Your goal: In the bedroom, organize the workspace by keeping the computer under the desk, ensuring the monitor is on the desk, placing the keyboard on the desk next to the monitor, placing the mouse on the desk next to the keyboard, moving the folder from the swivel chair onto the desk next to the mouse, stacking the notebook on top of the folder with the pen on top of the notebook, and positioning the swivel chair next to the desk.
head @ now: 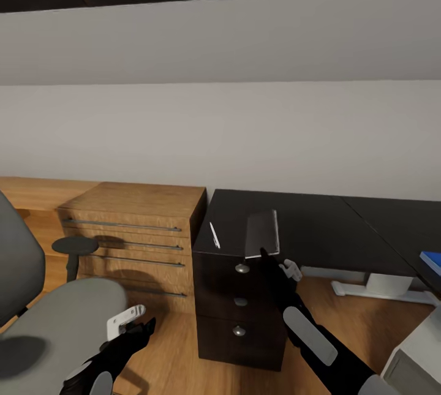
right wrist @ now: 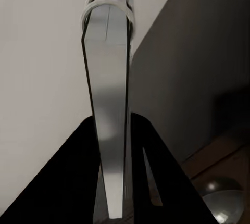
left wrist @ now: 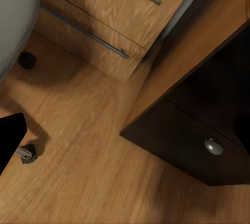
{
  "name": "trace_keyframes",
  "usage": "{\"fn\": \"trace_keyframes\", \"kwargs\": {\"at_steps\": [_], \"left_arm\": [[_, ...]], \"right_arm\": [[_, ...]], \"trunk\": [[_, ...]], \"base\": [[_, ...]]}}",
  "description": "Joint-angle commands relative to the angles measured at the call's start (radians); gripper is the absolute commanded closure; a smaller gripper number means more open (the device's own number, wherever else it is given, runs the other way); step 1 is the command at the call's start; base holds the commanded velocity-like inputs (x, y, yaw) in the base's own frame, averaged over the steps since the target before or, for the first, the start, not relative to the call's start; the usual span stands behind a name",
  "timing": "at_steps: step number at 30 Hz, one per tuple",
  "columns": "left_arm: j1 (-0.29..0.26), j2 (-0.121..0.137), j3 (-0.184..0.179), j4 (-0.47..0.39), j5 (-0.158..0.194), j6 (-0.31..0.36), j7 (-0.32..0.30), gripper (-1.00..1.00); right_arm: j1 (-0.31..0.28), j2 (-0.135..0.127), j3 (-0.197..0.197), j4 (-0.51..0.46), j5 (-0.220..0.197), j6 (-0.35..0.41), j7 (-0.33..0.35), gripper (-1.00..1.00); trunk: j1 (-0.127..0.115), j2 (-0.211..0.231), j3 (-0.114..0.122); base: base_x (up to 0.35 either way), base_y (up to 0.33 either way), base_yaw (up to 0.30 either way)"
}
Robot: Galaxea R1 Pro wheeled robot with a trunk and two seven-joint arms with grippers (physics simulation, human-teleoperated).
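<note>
My right gripper [head: 265,253] is shut on the near edge of the dark grey notebook [head: 262,231] and holds it just above the left end of the glossy black desk [head: 318,223]. The right wrist view shows the notebook [right wrist: 107,57] edge-on between the black fingers [right wrist: 78,156], its spiral binding at the far end. The slim pen [head: 214,235] lies on the desk left of the notebook. A corner of the blue folder [head: 432,260] rests on the desk's right wing. The grey swivel chair [head: 55,315] stands at the left, with my left gripper [head: 130,320] low beside its seat.
A light wooden dresser [head: 135,236] stands against the desk's left side. The black three-drawer unit [head: 240,303] is under the desk end, its knobs [left wrist: 213,146] near the right arm. The grey computer [head: 413,352] sits at the lower right. Chair castors [left wrist: 27,59] rest on wood floor.
</note>
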Motion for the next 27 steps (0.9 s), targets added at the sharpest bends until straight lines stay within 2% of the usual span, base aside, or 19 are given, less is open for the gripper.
{"fn": "trace_keyframes", "kwargs": {"at_steps": [1,6,9,10,11,12,13,15,16,17,20,21,27], "left_arm": [[0.000,-0.001,-0.002,-0.002,0.009,0.003,0.007,-1.00],[0.000,0.000,-0.020,-0.001,0.002,0.003,0.009,-1.00],[0.000,0.000,-0.025,0.002,-0.003,0.002,0.009,-1.00],[0.000,0.000,-0.027,0.007,-0.004,0.002,0.008,-1.00],[0.000,0.000,-0.028,0.012,-0.005,0.002,0.007,-1.00],[-0.001,0.000,-0.031,0.042,-0.006,0.000,0.006,-1.00],[-0.001,-0.001,-0.034,0.055,-0.006,-0.001,0.006,-1.00],[-0.001,0.000,-0.063,0.100,-0.012,-0.004,0.007,-1.00],[-0.001,0.000,-0.071,0.107,-0.015,-0.005,0.007,-1.00],[-0.001,0.001,-0.098,0.147,-0.035,-0.008,0.009,-1.00],[-0.001,0.001,-0.104,0.171,-0.055,-0.009,0.009,-1.00],[-0.001,0.001,-0.106,0.183,-0.071,-0.009,0.008,-1.00],[-0.001,0.000,-0.112,0.202,-0.110,-0.010,0.006,-1.00]], "right_arm": [[-0.001,-0.005,0.006,-0.007,-0.012,-0.008,-0.001,1.00],[-0.001,-0.025,0.008,-0.050,0.009,-0.008,-0.049,1.00],[-0.001,-0.056,0.009,-0.094,0.029,-0.005,-0.073,1.00],[-0.001,-0.077,0.009,-0.124,0.036,-0.003,-0.089,1.00],[-0.001,-0.088,0.009,-0.140,0.038,-0.002,-0.100,1.00],[0.001,-0.116,0.013,-0.195,0.042,0.006,-0.151,1.00],[0.002,-0.125,0.016,-0.214,0.044,0.011,-0.173,1.00],[0.008,-0.158,0.037,-0.285,0.052,0.046,-0.267,1.00],[0.009,-0.166,0.042,-0.301,0.055,0.058,-0.288,1.00],[0.012,-0.213,0.060,-0.373,0.078,0.119,-0.354,1.00],[0.017,-0.227,0.065,-0.391,0.084,0.132,-0.362,1.00],[0.024,-0.232,0.067,-0.401,0.087,0.136,-0.361,1.00],[0.042,-0.239,0.070,-0.423,0.091,0.139,-0.352,1.00]], "trunk": [[-0.004,0.007,0.002],[-0.023,0.042,0.018],[-0.035,0.063,0.027],[-0.038,0.070,0.031],[-0.042,0.077,0.034],[-0.046,0.084,0.037],[-0.050,0.091,0.040],[-0.058,0.105,0.046],[-0.061,0.112,0.049],[-0.065,0.119,0.052],[-0.077,0.140,0.062],[-0.081,0.147,0.065],[-0.104,0.189,0.084]], "base": [[0.000,0.000,0.000],[0.000,0.000,0.000],[0.000,0.000,0.000],[0.000,0.000,0.000],[0.000,0.000,0.000],[0.000,0.000,0.000],[0.000,0.000,0.000],[0.000,0.000,0.000],[0.000,0.000,0.000],[0.000,0.000,0.000],[0.000,0.000,0.000],[0.000,0.000,0.000],[0.000,0.000,0.000]]}}
